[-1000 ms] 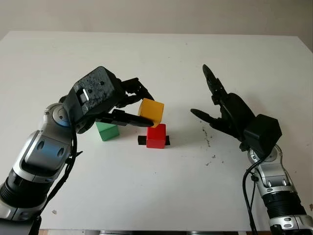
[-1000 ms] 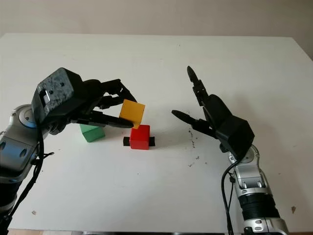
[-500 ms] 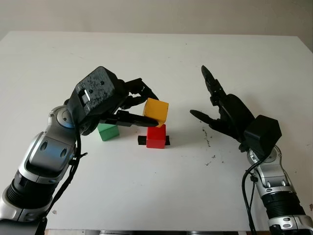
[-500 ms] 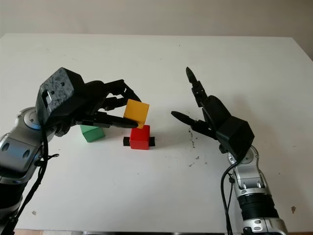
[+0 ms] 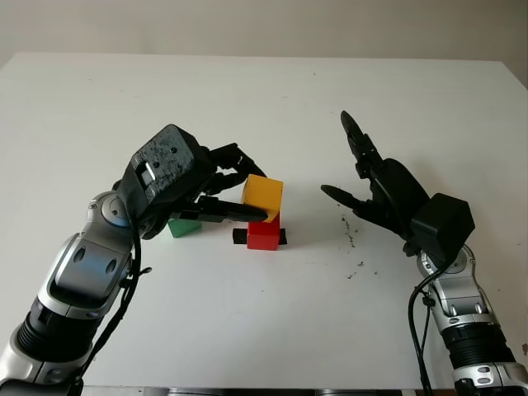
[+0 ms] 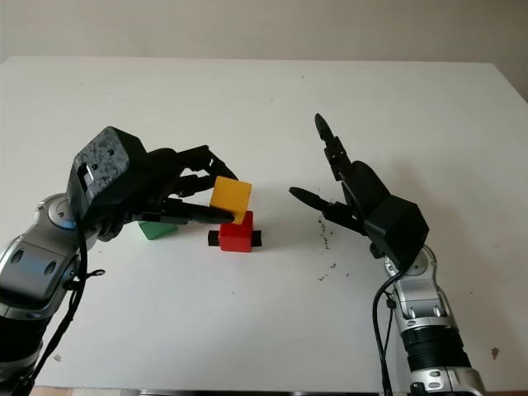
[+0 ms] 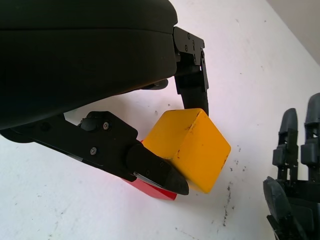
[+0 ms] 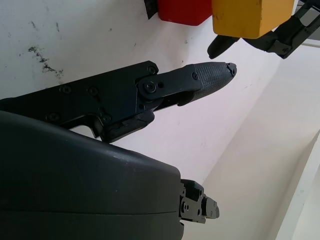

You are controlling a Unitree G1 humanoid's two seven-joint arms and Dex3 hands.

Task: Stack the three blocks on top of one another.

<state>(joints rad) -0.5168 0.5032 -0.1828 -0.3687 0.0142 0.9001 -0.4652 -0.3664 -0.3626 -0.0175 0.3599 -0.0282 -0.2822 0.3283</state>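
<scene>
My left hand (image 5: 235, 186) is shut on the yellow block (image 5: 263, 197), holding it just above the red block (image 5: 264, 234), slightly tilted; whether the two touch I cannot tell. The red block sits on a black marker strip at the table's middle. In the left wrist view the yellow block (image 7: 189, 148) is pinched between black fingers, with the red block (image 7: 150, 188) peeking out beneath. The green block (image 5: 183, 228) lies on the table left of the red one, partly hidden by my left hand. My right hand (image 5: 367, 183) hovers open to the right of the blocks.
The white table (image 5: 264, 91) stretches wide behind the blocks. Dark specks (image 5: 353, 239) mark its surface right of the red block, under my right hand. The table's front edge runs along the bottom of the head views.
My left hand has carried the yellow block rightward and lower, from higher above the red block to just over it. The right hand has stayed where it was.
</scene>
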